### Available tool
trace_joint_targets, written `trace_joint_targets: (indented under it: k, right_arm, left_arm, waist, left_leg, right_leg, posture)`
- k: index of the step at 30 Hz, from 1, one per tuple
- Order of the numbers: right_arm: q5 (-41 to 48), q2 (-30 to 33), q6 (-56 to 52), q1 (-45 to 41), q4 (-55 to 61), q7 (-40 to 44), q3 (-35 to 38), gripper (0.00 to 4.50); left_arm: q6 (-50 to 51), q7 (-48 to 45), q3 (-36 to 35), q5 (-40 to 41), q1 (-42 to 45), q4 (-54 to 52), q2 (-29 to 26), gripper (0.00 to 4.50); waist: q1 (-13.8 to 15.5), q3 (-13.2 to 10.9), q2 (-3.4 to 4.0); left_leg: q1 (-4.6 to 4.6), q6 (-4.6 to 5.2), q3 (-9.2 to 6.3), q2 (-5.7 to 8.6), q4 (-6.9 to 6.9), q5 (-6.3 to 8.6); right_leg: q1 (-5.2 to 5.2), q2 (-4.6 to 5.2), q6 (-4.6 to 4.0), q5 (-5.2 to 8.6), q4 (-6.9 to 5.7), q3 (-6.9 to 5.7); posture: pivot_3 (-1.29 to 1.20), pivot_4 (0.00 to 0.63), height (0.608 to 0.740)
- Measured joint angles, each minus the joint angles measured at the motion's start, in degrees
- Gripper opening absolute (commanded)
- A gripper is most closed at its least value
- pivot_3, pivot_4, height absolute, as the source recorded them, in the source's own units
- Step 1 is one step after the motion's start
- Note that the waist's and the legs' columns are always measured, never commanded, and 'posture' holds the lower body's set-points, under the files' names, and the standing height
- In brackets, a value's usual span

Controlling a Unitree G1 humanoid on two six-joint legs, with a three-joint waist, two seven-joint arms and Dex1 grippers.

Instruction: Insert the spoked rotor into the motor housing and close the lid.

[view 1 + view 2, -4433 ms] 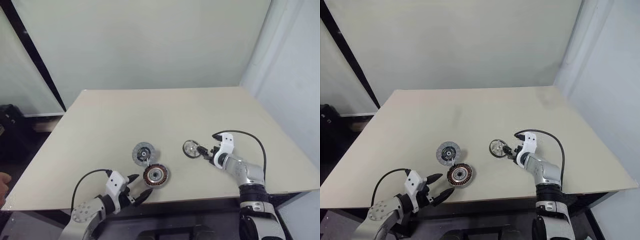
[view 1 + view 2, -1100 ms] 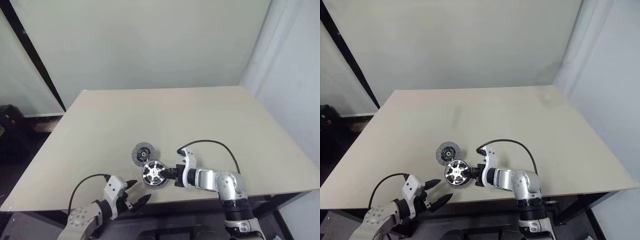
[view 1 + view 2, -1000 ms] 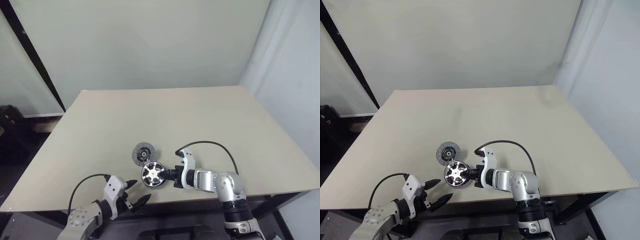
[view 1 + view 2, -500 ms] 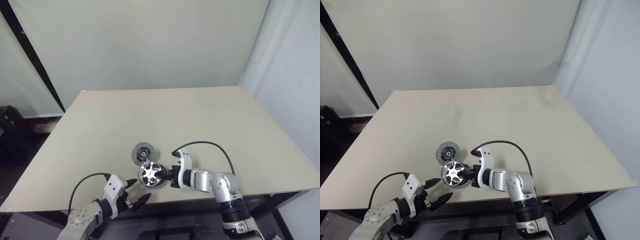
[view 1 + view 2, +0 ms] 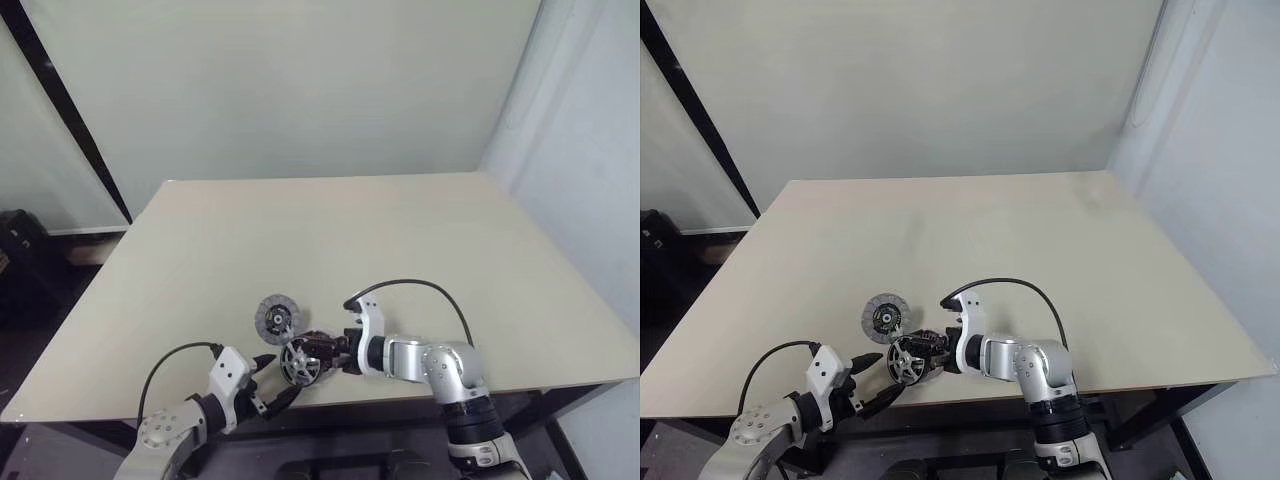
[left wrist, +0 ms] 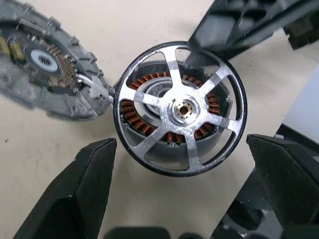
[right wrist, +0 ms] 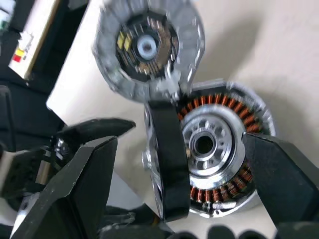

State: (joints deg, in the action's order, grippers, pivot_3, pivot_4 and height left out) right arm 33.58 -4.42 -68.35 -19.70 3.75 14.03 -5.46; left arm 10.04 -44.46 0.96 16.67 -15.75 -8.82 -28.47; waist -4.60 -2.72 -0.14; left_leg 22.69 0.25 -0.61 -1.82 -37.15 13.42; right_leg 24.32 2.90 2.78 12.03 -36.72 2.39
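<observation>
Looking down from the head, we see the tabletop [image 5: 420, 230] with the task's parts bunched near its front edge: the lid [image 5: 272, 316] lies flat, and just in front of it, toward the robot's right, sits the motor housing [image 5: 318, 346] with the spoked rotor [image 5: 298, 366] against it. From up here the rotor and housing merge into one small cluster, and we cannot tell how the rotor stands. Our right wrist view makes that plainer: the rotor [image 7: 167, 164] is up on edge, its dark rim leaning against the housing [image 7: 224, 149], whose copper windings and silver hub lie uncovered, so it is not seated. The left wrist view looks through the rotor's [image 6: 182, 107] spokes, with the windings of the housing [image 6: 149, 127] behind them and the lid [image 6: 42, 62] touching its rim at one side, a contact the head views are too coarse to show. The right gripper [image 5: 330, 350] reaches in from the robot's right with its fingers spread wide on either side of the housing, holding nothing. The left gripper [image 5: 268, 385] hovers at the front edge of the tabletop, just short of the rotor, also wide and empty. The housing's base is hidden behind the rotor in the left wrist view, and the lid is cut off at that picture's edge.
</observation>
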Motion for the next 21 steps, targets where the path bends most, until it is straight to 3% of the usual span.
trace_joint_targets:
  k: [5,16,19,21]
  right_arm:
    - [0.5,1.1,-0.6,-0.3,1.5,0.8,1.0,4.43]
    - [-0.1,3.8,-0.5,1.2,2.9,3.7,-5.3,4.43]
    - [-0.6,3.7,-0.1,1.9,2.8,3.7,-6.5,3.83]
    - [-1.1,3.5,0.4,2.2,2.3,3.7,-6.9,3.14]
  left_arm:
    - [0.0,-0.2,0.0,-0.1,0.2,0.0,0.0,4.50]
    - [1.4,-1.1,-0.1,0.1,-1.2,0.0,-1.0,4.50]
    - [2.2,-1.3,-0.1,0.2,-1.8,-0.1,-1.1,4.50]
    - [2.6,-1.5,-0.1,0.2,-2.0,-0.4,-1.3,4.50]
  waist:
    - [0.0,0.0,-0.01]
    - [-0.1,0.0,-0.01]
    - [0.0,0.0,-0.01]
    - [0.0,0.0,-0.01]
  left_leg:
    - [0.00,0.00,0.01,0.00,0.07,0.00]
    - [-0.02,0.00,0.01,0.00,0.07,0.00]
    - [-0.01,0.00,0.00,0.00,0.07,0.00]
    - [-0.01,-0.01,0.01,0.00,0.06,0.00]
  right_leg:
    - [0.00,-0.01,0.00,0.00,0.00,0.00]
    - [0.01,-0.01,0.00,0.00,0.01,0.01]
    - [0.01,0.00,0.00,0.00,0.02,0.00]
    - [0.01,0.00,0.00,0.00,0.02,0.00]
  posture:
    - [0.00,0.000,0.740]
    - [0.00,0.000,0.740]
    - [0.00,0.000,0.740]
    - [0.00,0.000,0.740]
